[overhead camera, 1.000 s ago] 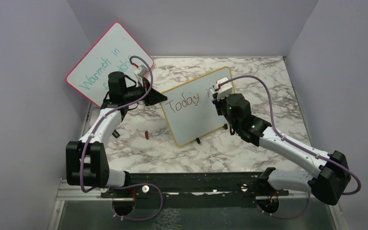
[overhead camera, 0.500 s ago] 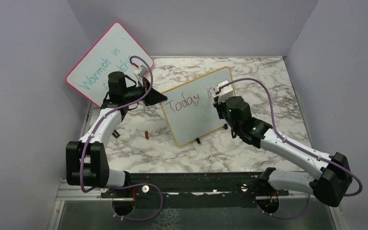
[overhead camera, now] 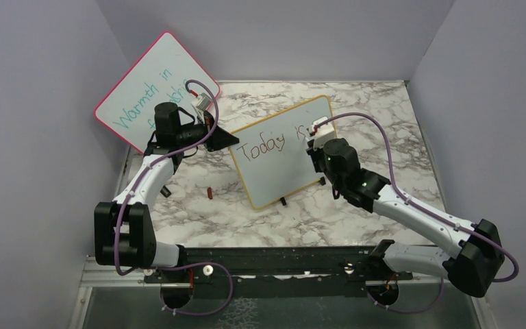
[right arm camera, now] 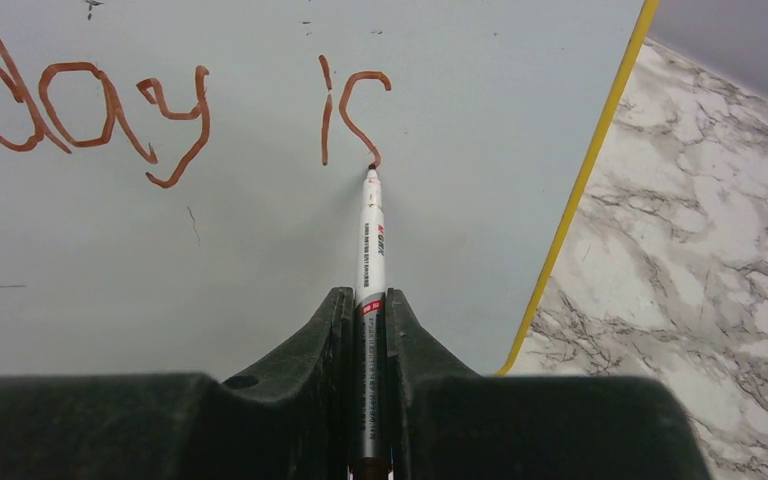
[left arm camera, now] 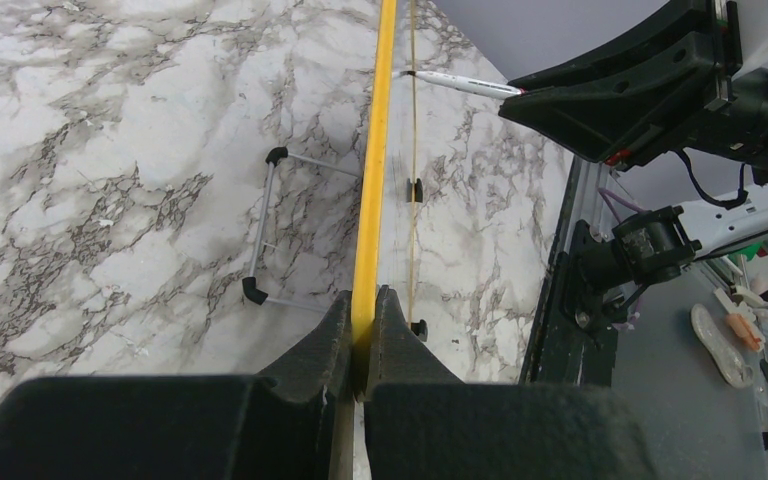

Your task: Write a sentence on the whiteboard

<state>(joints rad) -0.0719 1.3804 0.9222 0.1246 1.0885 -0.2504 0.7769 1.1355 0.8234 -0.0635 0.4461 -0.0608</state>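
The yellow-framed whiteboard stands tilted on the marble table, mid-scene. My left gripper is shut on its left edge; the left wrist view shows the yellow frame pinched between the jaws of that gripper. My right gripper is at the board's upper right, shut on a white marker. The marker's tip touches the board at the bottom of the "s". The sentence reads "Today is" in red-brown, with "is" just above the tip. From the left wrist, the marker meets the board's face.
A pink-framed board with teal writing leans in the back left corner. A small red cap and a small black piece lie on the table left of the whiteboard. A wire stand props the board from behind. Grey walls enclose the table.
My right gripper has drawn back slightly toward the near side, and the letters "is" now show after "Today". The left arm and the board have stayed put.
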